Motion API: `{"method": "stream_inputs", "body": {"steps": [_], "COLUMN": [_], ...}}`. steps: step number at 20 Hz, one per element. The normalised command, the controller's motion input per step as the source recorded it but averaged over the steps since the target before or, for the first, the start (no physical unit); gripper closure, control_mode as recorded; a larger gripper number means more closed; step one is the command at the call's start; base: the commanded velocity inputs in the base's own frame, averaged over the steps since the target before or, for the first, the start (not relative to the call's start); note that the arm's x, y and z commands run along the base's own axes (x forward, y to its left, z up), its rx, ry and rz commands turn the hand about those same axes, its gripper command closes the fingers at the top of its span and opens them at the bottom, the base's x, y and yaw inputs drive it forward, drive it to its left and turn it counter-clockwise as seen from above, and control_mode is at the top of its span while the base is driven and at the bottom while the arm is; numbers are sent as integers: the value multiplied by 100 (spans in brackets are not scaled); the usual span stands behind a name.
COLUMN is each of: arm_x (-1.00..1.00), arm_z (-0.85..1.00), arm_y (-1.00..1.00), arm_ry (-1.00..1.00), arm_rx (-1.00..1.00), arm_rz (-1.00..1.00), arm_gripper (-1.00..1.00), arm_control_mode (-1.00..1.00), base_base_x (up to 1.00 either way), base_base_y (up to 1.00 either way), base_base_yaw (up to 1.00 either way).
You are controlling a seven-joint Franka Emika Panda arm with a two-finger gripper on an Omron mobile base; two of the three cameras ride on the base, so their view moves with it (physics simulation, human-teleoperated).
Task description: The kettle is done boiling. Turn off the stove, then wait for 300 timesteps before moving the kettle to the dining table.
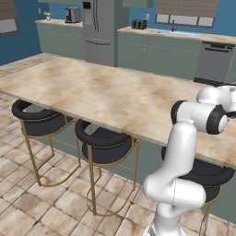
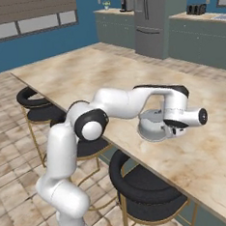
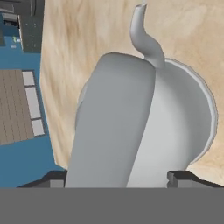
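Kettle (image 3: 175,127) sits on the dining table (image 2: 82,74), near its front edge in the right base view, a squat rounded silver-grey pot with a flaring base rim, a broad flat grey handle (image 3: 111,122) arching over its top and a short curved spout (image 3: 144,37) pointing away from the hand camera. Around that handle the gripper (image 3: 117,178) stands wide, its two dark fingertips (image 3: 181,178) spread to either side at the bottom of the hand view with a clear gap from the metal, so nothing is clamped. Black-cushioned, gold-legged stools (image 1: 106,145) line the table's near side.
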Motion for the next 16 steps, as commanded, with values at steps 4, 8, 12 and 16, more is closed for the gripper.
{"method": "stream_inputs", "body": {"steps": [4,8,12,16], "arm_x": [31,35,24,0], "arm_z": [-5,-19,-26,-13], "arm_y": [1,0,0,0], "arm_ry": [6,5,0,-5], "arm_rx": [-3,-14,-16,-13], "arm_rz": [0,0,0,0], "arm_gripper": [-100,-100,-100,-100], "arm_control_mode": [-100,-100,-100,-100], "base_base_x": [0,0,0,0], "base_base_y": [0,0,0,0], "base_base_yaw": [0,0,0,0]}}
